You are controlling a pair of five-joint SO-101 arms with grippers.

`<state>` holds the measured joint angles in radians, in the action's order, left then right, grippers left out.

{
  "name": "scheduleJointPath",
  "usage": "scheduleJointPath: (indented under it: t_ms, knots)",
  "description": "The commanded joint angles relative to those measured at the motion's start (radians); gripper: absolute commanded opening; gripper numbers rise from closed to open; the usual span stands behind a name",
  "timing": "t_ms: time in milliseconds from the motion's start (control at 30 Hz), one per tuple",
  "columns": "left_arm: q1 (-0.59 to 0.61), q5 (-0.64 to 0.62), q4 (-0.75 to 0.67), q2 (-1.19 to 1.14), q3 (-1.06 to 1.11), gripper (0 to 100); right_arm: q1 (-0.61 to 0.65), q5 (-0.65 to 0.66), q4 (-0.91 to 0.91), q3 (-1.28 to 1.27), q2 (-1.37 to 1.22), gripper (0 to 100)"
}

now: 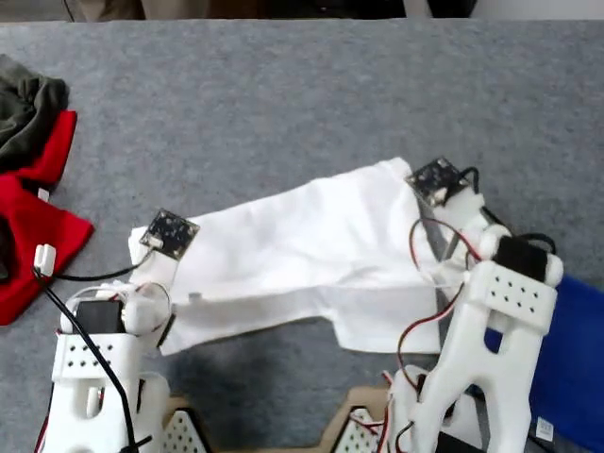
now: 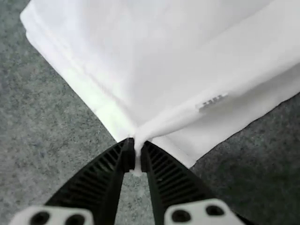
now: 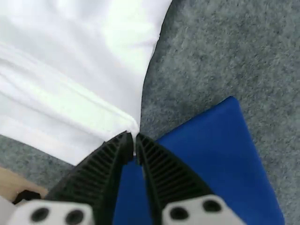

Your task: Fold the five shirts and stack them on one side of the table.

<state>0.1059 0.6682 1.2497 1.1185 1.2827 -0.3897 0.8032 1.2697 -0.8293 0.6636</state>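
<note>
- Left gripper (image 2: 136, 157) clenched on a hem fold of the white cotton shirt (image 1: 302, 250), which I see stretched across the grey felt table (image 1: 283, 94).
- Right gripper (image 3: 135, 143) pinches the white shirt's opposite end.
- Blue folded cloth (image 3: 206, 154) lies just beside that end.
- Red shirt (image 1: 28, 236) and dark olive garment (image 1: 24, 109) are well apart from the white shirt, past its left-gripper end.

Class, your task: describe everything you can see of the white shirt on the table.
The white shirt is thin, soft-looking cloth with stitched hems and a small grey mark near one edge. It lies partly folded in layers, stretched slantwise across the grey table, with a few creases. The left claw is shut on one corner and the right claw on the opposite end, so the shirt is pinched at both ends.
</note>
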Motion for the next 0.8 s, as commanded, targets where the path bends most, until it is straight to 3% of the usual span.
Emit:
scheduleJointPath:
  t_ms: [0, 467, 767]
  knots:
    - [0.005, 0.041, 0.023, 0.012, -0.005, 2, -0.044, 0.049, 0.029, -0.028, 0.027, 0.5]
    - [0.005, 0.149, 0.046, 0.012, 0.026, 2, 0.027, 0.066, 0.092, -0.232, 0.26, 0.5]
    - [0.008, 0.172, 0.048, 0.012, 0.032, 2, -0.024, 0.069, 0.077, -0.289, 0.317, 0.5]
